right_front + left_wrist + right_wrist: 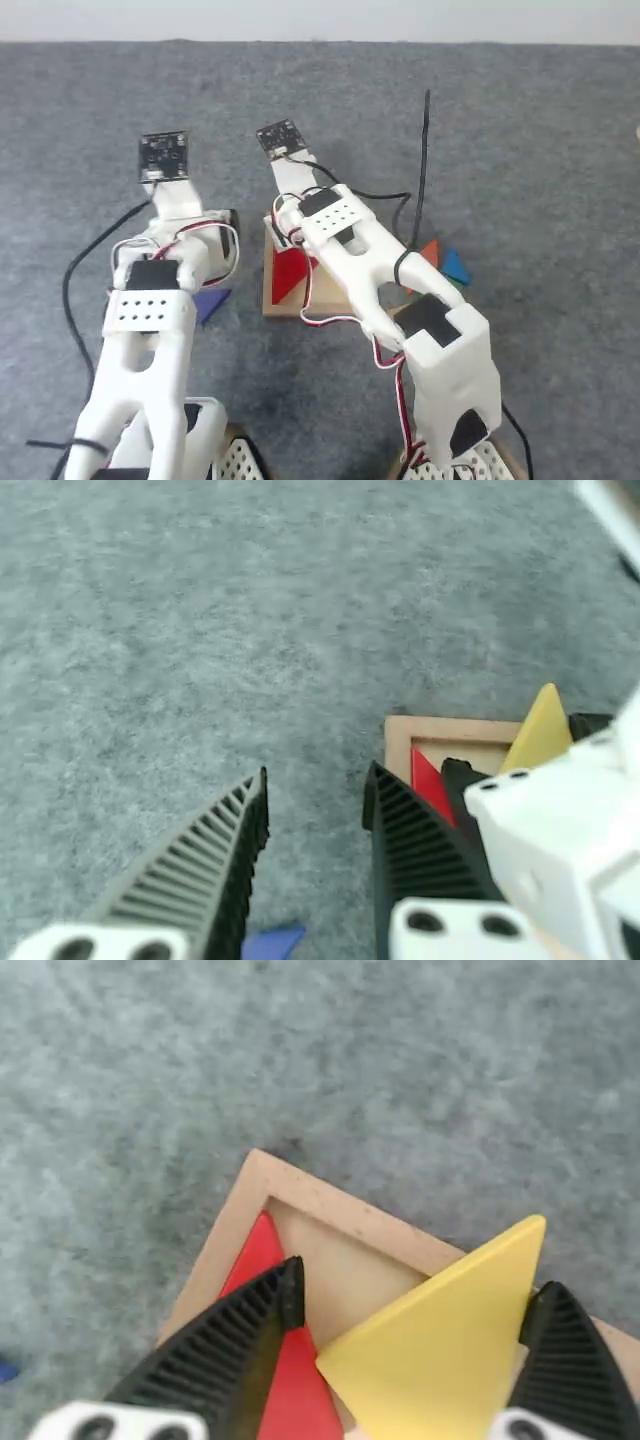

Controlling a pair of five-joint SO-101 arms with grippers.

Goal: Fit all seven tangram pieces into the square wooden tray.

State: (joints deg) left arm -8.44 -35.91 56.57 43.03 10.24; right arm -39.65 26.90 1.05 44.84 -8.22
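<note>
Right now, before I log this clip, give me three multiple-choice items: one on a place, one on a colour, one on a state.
1. Where does the red piece lie? A in the wooden tray; B on the carpet; C on an arm.
2. What colour is the triangle in the right end effector? A green; B yellow; C orange.
3. The left end effector is: A shut on a piece; B open and empty; C shut on the tray.
Answers: 1 A, it lies inside the rim; 2 B, plainly yellow in the right wrist view; 3 B, fingers apart, nothing between.
</note>
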